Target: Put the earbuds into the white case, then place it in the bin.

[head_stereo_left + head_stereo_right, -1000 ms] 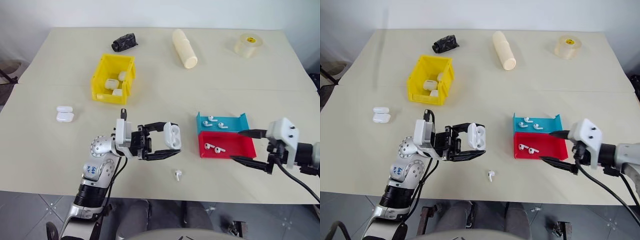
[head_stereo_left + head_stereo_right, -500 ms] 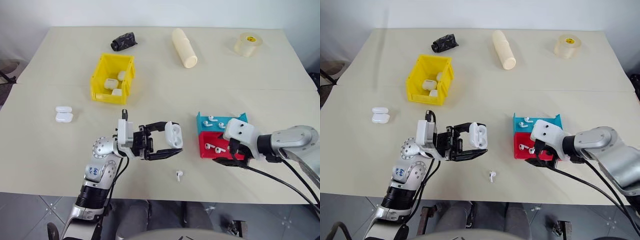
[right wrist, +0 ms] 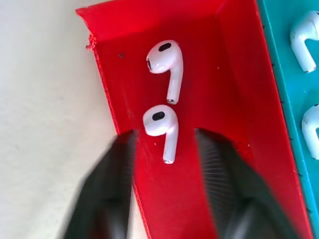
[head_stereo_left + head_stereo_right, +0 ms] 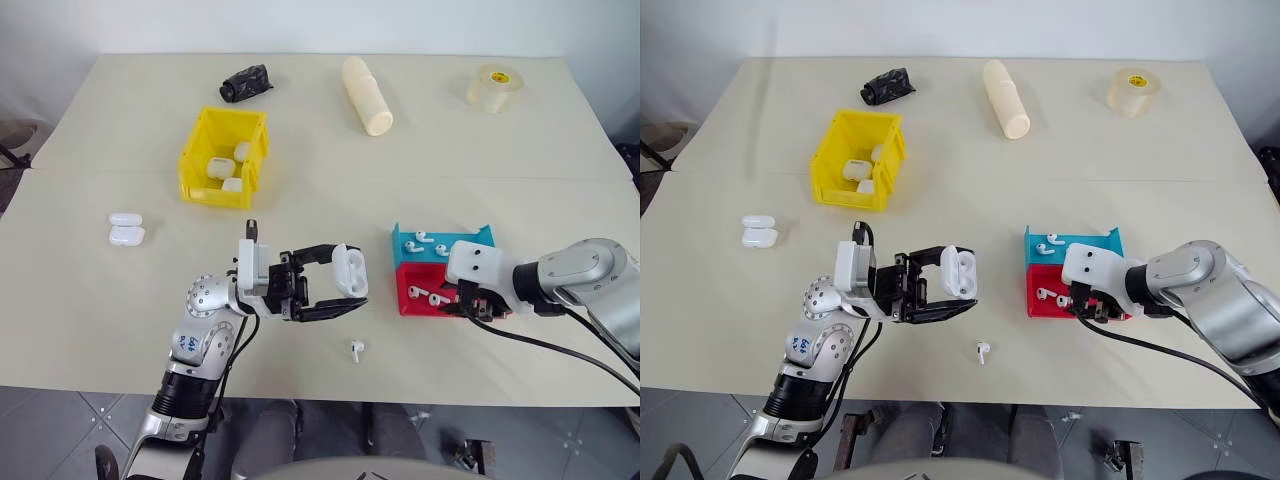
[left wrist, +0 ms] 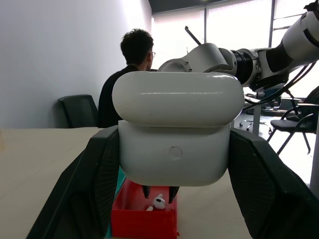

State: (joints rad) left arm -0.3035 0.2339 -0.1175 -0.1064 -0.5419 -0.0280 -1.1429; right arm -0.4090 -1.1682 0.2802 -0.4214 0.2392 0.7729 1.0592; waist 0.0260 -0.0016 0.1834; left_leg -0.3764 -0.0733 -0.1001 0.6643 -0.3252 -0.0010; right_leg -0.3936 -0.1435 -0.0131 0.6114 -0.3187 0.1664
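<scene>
Nearest you, one loose earbud (image 4: 355,349) lies on the table (image 4: 330,180) close to the front edge, between the two arms. Just behind it, your left gripper (image 4: 345,286) is clamped on the white case (image 4: 349,270), holding it above the table with its lid open; in the left wrist view the case (image 5: 174,132) sits squeezed between both fingers (image 5: 97,179).

To the right, your right gripper (image 3: 164,149) reaches into the red tray (image 4: 415,275). Its fingers (image 3: 112,169) are partly open and straddle the nearer of two earbuds (image 3: 162,124) there, but they don't touch it yet; it still rests on the tray floor. The second earbud (image 3: 166,62) lies just beyond it. The blue tray (image 4: 470,242) touches the red one on the far side and carries three more earbuds (image 4: 427,239).

On the left, one case lies with its lid open. Farther back, the yellow bin (image 4: 195,160) holds three cases. Along the far edge you have a black object (image 4: 245,82), a cream cylinder (image 4: 366,95) and a tape roll (image 4: 494,87).
</scene>
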